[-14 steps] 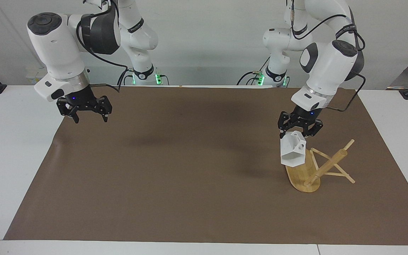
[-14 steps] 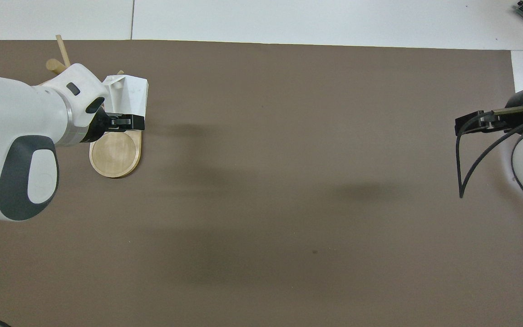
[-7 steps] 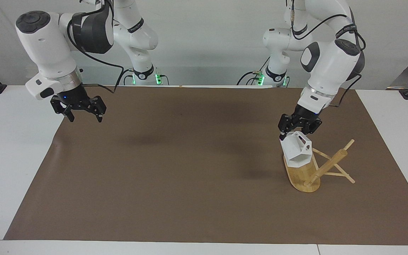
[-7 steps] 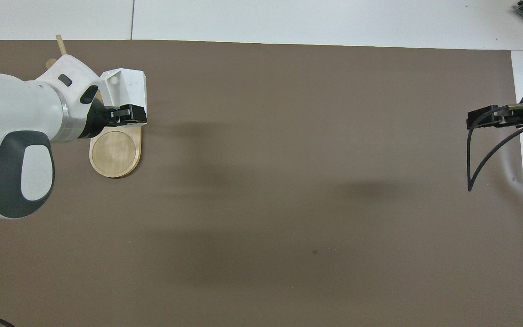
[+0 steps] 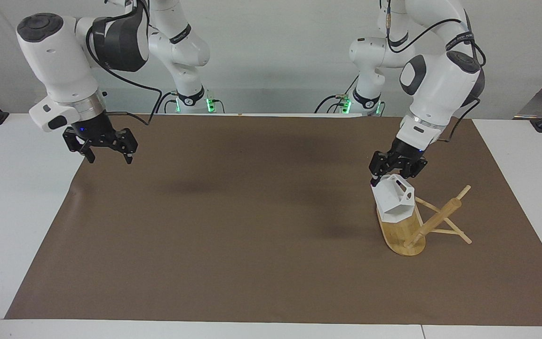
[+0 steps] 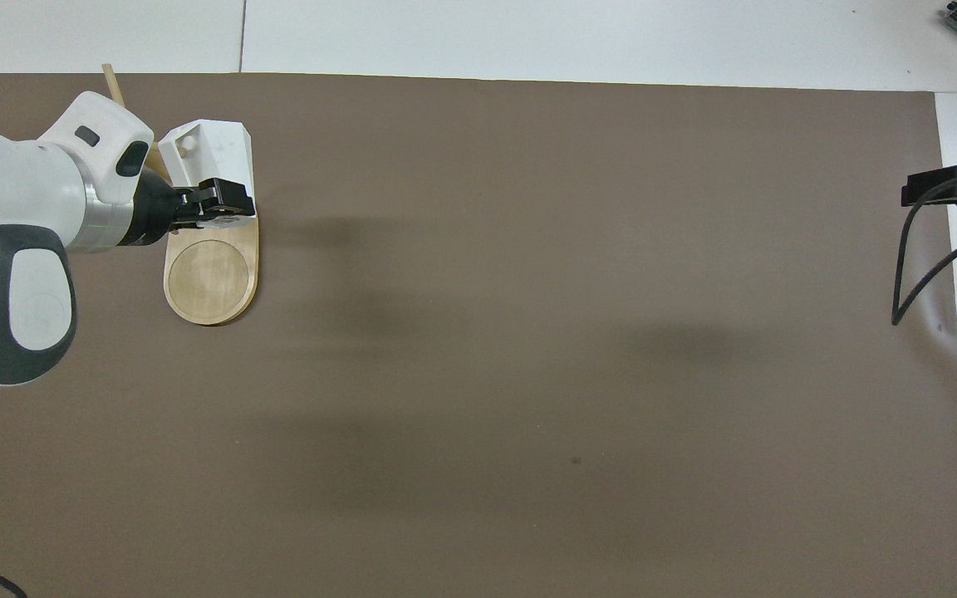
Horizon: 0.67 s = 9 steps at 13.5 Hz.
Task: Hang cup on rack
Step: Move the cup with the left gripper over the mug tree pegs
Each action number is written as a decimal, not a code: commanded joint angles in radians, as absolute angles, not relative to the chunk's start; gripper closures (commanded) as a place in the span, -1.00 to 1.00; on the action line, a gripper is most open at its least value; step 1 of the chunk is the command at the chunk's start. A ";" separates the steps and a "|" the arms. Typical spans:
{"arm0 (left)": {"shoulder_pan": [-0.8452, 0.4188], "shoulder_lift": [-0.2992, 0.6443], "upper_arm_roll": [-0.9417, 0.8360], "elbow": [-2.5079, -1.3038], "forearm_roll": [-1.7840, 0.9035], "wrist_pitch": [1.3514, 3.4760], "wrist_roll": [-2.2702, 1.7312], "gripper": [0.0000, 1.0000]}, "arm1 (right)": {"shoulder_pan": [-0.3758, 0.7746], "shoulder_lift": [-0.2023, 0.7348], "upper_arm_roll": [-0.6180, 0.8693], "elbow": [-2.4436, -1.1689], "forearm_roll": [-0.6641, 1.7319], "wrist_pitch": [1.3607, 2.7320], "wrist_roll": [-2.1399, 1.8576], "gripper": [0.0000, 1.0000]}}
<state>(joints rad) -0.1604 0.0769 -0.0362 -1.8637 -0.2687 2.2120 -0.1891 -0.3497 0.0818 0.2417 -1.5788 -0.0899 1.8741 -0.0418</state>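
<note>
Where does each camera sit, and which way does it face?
Facing view: high across the table, looking at both robots; both arms show whole, the right gripper open over the mat's edge.
Overhead view: above the robots' end, looking steeply down; the left forearm and the right gripper's tip show.
Shared: the left gripper shut on the cup over the upright rack.

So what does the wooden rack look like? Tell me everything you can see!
The rack is light bamboo-looking wood: a flat oval base, a round post and thin pegs sticking out. It is standing up, its base flat on the brown mat and its post upright, at the left arm's end of the table. The white cup, held by the left gripper, is in the air above the base.
</note>
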 commanded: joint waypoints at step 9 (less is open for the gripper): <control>-0.114 0.106 -0.040 -1.862 -0.357 2.227 -0.173 1.00 | -0.367 0.094 0.244 -1.321 -0.084 1.579 -0.038 -1.00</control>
